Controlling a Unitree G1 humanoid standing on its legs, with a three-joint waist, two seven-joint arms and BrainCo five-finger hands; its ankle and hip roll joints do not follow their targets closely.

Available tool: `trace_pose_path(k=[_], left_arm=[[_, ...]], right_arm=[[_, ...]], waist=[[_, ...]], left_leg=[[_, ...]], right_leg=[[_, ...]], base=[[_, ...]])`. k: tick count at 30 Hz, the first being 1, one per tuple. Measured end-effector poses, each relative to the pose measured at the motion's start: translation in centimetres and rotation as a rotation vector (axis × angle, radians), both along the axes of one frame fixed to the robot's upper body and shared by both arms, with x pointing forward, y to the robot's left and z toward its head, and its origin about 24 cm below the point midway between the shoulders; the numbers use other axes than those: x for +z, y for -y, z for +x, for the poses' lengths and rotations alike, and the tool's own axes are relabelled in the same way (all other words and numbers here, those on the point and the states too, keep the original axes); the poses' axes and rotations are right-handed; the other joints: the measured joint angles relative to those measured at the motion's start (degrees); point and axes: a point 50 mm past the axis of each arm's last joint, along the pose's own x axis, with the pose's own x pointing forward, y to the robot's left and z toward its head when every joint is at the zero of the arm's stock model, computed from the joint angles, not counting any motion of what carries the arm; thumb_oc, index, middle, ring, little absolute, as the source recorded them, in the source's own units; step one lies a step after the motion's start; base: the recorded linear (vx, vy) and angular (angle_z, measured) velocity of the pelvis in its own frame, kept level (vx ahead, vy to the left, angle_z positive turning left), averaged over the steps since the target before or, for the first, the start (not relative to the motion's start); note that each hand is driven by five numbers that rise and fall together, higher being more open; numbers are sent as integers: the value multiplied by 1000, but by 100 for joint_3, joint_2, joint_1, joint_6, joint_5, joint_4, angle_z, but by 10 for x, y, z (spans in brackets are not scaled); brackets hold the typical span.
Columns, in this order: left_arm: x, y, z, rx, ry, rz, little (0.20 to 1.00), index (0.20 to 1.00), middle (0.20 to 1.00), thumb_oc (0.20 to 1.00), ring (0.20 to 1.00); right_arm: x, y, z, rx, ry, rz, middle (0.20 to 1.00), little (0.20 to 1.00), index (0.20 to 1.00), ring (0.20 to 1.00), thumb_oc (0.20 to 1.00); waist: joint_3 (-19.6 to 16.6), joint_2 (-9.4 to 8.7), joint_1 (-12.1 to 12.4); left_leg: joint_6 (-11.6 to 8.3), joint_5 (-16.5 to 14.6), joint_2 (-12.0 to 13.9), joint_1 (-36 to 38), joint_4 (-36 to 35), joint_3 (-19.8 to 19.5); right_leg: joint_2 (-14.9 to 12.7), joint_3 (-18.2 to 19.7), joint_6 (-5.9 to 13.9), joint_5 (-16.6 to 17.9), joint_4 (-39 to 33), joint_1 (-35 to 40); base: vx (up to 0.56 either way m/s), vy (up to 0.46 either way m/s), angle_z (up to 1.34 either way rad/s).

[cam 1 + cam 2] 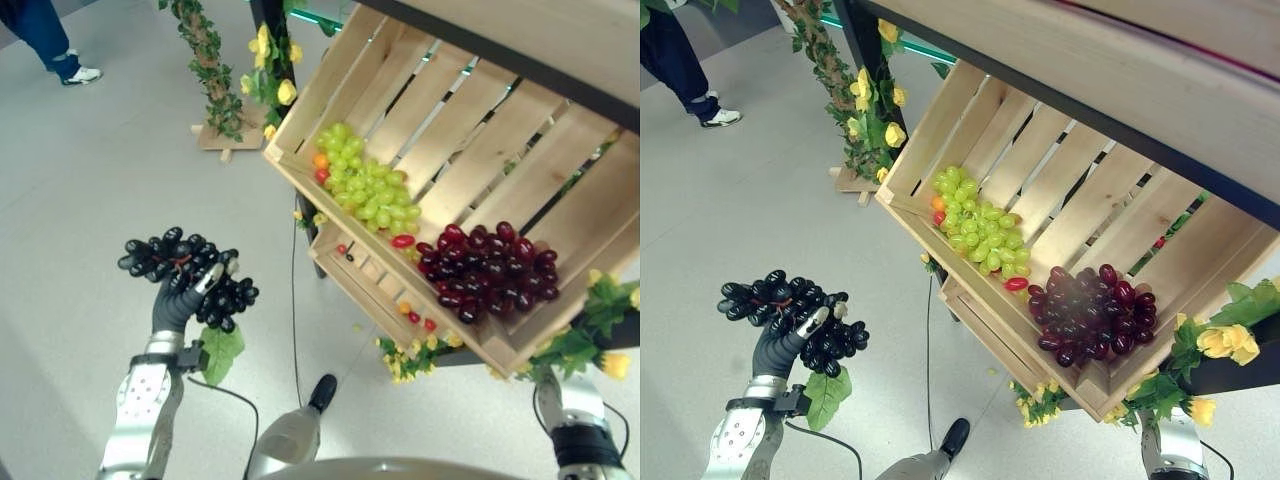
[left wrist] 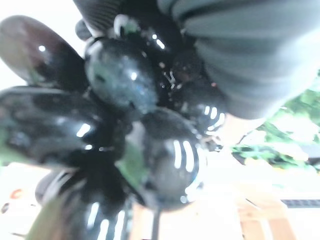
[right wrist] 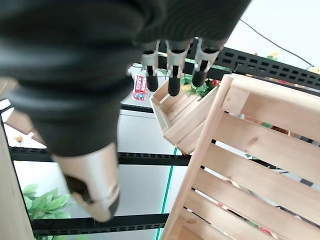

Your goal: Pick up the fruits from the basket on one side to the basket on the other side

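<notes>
My left hand (image 1: 178, 302) is raised over the floor at the left, shut on a bunch of black grapes (image 1: 190, 272) with a green leaf (image 1: 221, 352) hanging below it. In the left wrist view the black grapes (image 2: 125, 125) sit tight against the hand's cover (image 2: 250, 60). To the right, a tilted wooden crate (image 1: 440, 120) holds green grapes (image 1: 365, 187), dark red grapes (image 1: 490, 268) and a few small red and orange fruits (image 1: 321, 167). My right hand (image 3: 173, 67) hangs open and holds nothing, close beside the crate's slats (image 3: 260, 150).
A smaller crate (image 1: 372, 290) with small tomatoes sits under the big one. Yellow flowers and leaves (image 1: 268, 75) trim the rack, and a vine-wrapped post (image 1: 208, 70) stands on the floor behind. A person's leg and shoe (image 1: 70, 65) show at the far left.
</notes>
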Motion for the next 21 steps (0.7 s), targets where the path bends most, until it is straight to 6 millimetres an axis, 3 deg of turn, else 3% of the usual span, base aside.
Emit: trace_pose_path(k=[5, 8, 17, 21], left_arm=[[45, 15, 11, -65, 214, 8, 200, 200, 200, 200, 200], [67, 20, 14, -103, 311, 20, 200, 200, 200, 200, 200], [97, 42, 28, -202, 436, 53, 200, 200, 200, 200, 200], [111, 57, 34, -257, 497, 57, 200, 200, 200, 200, 200]], right_arm=[[4, -9, 9, 39, 15, -1, 1000, 1000, 1000, 1000, 1000], [7, -18, 19, 76, 26, 1, 1000, 1000, 1000, 1000, 1000], [11, -45, 42, 175, 39, 36, 1000, 1000, 1000, 1000, 1000], [12, -52, 49, 192, 39, 51, 1000, 1000, 1000, 1000, 1000]], waist=[[-6, -15, -25], [-23, -44, -170], [-79, -215, -469], [-96, -251, -477]], left_leg=[[-3, -6, 43, 5, -8, 242], [-2, -7, 72, 13, -9, 333], [3, -37, 239, 137, -30, 813], [12, -46, 279, 162, -50, 941]], right_leg=[[-69, 234, -1, 1, 77, -131], [-69, 312, -3, 3, 82, -160], [-50, 847, -46, 25, 120, -276], [-61, 970, -75, 46, 154, -333]], base=[[39, 16, -23], [31, 25, -11], [23, 16, -26], [-23, 51, -17]])
